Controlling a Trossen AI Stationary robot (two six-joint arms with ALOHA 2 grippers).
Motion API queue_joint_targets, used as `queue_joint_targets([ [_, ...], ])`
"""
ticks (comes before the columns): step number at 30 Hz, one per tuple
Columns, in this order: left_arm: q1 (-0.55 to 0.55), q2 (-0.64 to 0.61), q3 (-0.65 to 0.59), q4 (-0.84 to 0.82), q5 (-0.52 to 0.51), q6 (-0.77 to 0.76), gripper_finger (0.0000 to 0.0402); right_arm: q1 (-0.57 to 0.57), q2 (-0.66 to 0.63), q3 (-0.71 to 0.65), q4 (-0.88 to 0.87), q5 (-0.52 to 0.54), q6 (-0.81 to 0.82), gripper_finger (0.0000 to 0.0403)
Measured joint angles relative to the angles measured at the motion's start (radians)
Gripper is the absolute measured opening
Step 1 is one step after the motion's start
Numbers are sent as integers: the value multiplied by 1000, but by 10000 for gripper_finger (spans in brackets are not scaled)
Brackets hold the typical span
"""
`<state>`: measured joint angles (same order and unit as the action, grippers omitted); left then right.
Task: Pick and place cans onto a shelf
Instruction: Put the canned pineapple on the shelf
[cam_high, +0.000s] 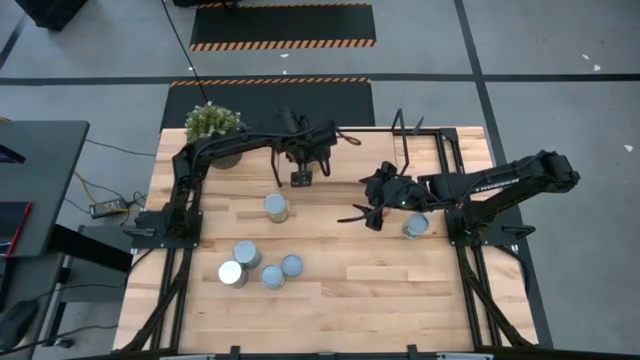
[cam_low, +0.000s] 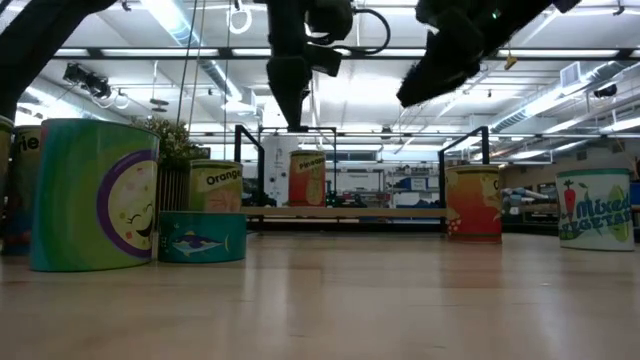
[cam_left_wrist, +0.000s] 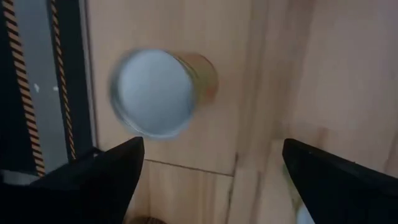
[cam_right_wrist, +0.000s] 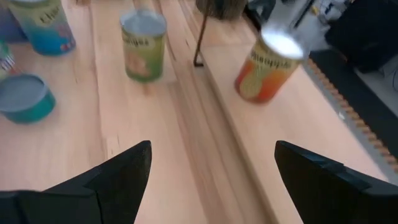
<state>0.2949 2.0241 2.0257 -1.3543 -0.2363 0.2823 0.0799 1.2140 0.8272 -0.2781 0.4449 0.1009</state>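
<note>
Worktop in front of you carries the shelf at its far edge, one orange can standing on it. Your left gripper hangs above that can, wide open and empty. Your right gripper, also open and empty, hovers mid-worktop; four cans cluster near the front.

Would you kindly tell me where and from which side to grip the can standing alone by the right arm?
Grip the can across its round side wall, coming straight down from above: it stands upright, silver top up, nothing touching it. The open right gripper hovers beside it.
</note>
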Motion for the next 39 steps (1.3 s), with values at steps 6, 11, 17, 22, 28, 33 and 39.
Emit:
queue_joint_targets([
  [6, -75, -111, -150, 23, 12, -44, 389, 6, 0, -90, 65, 10, 56, 348],
  [11, -138, -233, -296, 128, 14, -81, 389, -7, 4, -160, 273, 10, -26, 348],
  [17, -198, -385, -500, 335, 17, -108, 389, -42, 57, -171, 369, -1, -97, 348],
  [22, -240, -495, -646, 492, 15, -150, 389, -70, 144, -172, 442, -30, -135, 348],
  [28, -289, -587, -809, 809, 5, -197, 389, -133, 254, -107, 479, -54, -190, 348],
  [33, -329, -624, -949, 1051, -33, -228, 389, -175, 349, -32, 480, -76, -243, 348],
  [39, -359, -635, -1079, 1253, -43, -256, 389, -230, 447, 52, 474, -69, -321, 348],
])
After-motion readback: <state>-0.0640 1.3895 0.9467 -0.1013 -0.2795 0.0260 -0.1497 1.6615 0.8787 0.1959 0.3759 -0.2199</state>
